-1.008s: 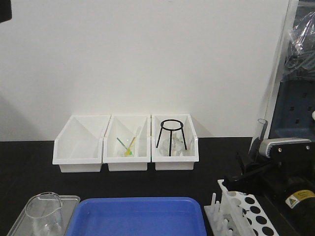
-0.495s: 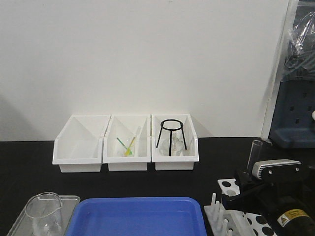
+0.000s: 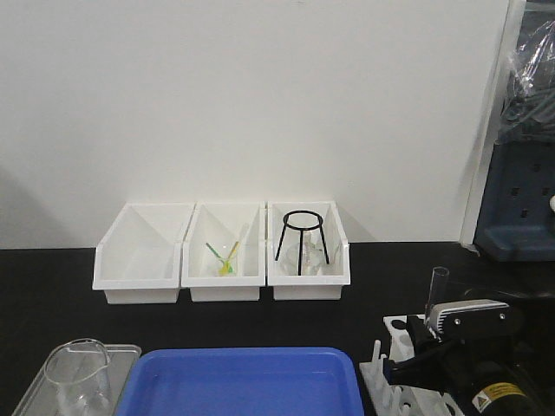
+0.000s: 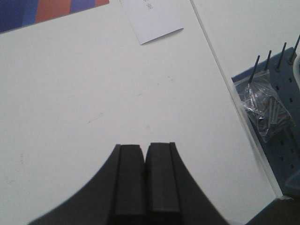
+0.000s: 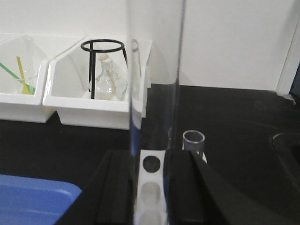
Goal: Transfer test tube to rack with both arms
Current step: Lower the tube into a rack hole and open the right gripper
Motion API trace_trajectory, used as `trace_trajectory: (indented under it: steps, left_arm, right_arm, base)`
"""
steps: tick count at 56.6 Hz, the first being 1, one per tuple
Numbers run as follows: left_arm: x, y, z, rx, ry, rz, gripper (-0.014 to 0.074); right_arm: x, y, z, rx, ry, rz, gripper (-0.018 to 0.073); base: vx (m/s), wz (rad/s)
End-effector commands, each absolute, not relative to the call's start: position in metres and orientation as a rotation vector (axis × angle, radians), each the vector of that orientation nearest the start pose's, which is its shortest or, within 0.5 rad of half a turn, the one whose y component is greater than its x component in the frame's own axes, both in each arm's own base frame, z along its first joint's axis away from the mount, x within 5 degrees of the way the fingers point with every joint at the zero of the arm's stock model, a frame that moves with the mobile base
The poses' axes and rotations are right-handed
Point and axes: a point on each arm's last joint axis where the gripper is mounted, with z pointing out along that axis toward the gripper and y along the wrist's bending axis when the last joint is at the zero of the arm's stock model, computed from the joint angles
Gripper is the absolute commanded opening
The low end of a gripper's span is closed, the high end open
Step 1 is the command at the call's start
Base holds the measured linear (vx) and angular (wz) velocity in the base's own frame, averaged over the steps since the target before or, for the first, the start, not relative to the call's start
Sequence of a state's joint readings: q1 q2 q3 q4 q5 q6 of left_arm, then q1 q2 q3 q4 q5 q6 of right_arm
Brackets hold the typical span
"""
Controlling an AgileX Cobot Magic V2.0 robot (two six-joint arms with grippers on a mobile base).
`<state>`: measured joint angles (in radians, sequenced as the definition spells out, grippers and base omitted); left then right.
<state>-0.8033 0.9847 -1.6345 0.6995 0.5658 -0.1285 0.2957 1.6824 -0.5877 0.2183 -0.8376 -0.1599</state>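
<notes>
Black bench (image 3: 52, 295), white wall (image 3: 260, 87): test tube (image 5: 154, 70) poised above rack (image 3: 395, 329).
Right gripper (image 5: 151, 192) pinches the test tube upright (rim up) so it can drop straight into a hole; left gripper (image 4: 146, 183), fingers pressed together, faces the wall, idle.

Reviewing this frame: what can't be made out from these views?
- Bottom end of the slim clear glass test tube: cut off by the lower edge in the right wrist view, hidden behind the right gripper in the front view.
- The small white plastic rack: mostly behind the black arm, front view.
- Where the left gripper sits: its view shows mostly white wall.
</notes>
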Motion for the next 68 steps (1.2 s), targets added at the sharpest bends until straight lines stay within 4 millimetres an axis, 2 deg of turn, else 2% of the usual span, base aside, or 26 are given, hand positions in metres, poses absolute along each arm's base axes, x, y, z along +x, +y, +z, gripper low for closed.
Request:
trace_trajectory:
  steps: [1, 19, 35, 45, 51, 68]
  left_arm:
    - [0.101, -0.064, 0.603, 0.496, 1.084, -0.065, -0.0008]
    - [0.097, -0.065, 0.608, 0.498, 1.023, -0.084, -0.0007]
    - [0.097, -0.065, 0.607, 0.497, 1.025, -0.092, -0.0007]
    - [0.097, -0.065, 0.607, 0.497, 1.025, -0.092, -0.0007]
    - [0.097, -0.065, 0.608, 0.492, 1.025, -0.102, -0.0007]
    - [0.097, -0.066, 0.608, 0.483, 1.025, -0.119, -0.0007]
  right_arm:
    - [0.307, 0.077, 0.201, -0.145, 1.613, 0.063, -0.0006]
    - [0.311, 0.078, 0.182, -0.152, 1.672, 0.059, 0.0025]
    - [0.313, 0.079, 0.171, -0.157, 1.695, 0.052, 0.0198]
    - [0.314, 0.078, 0.176, -0.149, 1.642, 0.048, 0.0312]
    - [0.313, 0.078, 0.179, -0.147, 1.628, 0.049, 0.0351]
    - [0.31, 0.077, 0.197, -0.129, 1.567, 0.057, 0.0365]
  base:
    - [0.0, 0.0]
    - [0.0, 0.0]
    - [0.0, 0.0]
    - [0.0, 0.0]
    - [0.0, 0.0]
    - [0.0, 0.0]
